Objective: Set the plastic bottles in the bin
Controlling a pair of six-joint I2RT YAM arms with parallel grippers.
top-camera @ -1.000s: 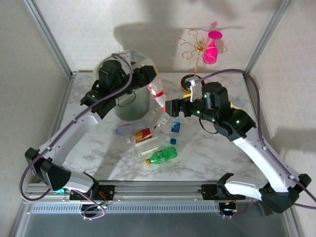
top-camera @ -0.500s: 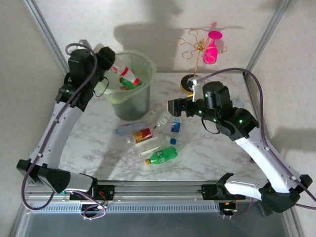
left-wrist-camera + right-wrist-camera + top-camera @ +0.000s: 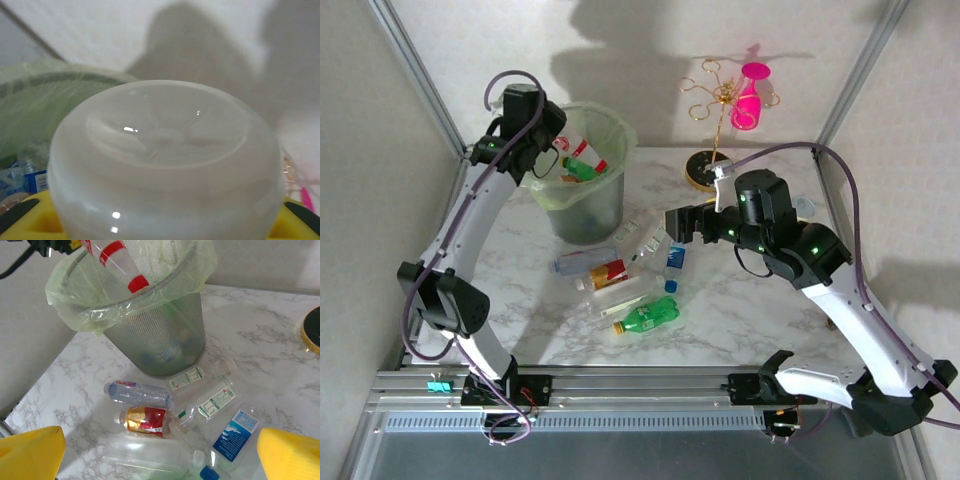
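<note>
My left gripper [image 3: 550, 147] is shut on a clear plastic bottle [image 3: 577, 150] with a red label. It holds the bottle tilted, cap down, over the left rim of the pale-green bin [image 3: 588, 215]. In the left wrist view the bottle's base [image 3: 162, 150] sits between the yellow fingers [image 3: 22, 212]. Several bottles lie on the table in front of the bin: a blue-capped clear one [image 3: 140, 392], a red and yellow one [image 3: 145, 420], a blue-labelled one [image 3: 235, 435] and a green one [image 3: 647, 316]. My right gripper [image 3: 676, 222] hovers open above them.
A gold wire stand with a pink goblet [image 3: 748, 98] rises at the back right, on a dark round base [image 3: 702, 170]. A small lidded cup [image 3: 803, 207] sits behind my right arm. Metal frame posts and white walls close in the marble table [image 3: 750, 310].
My left arm has swung from above the bin's right side to its left rim, carrying the bottle, which now points down into the bin. The right gripper has barely shifted.
</note>
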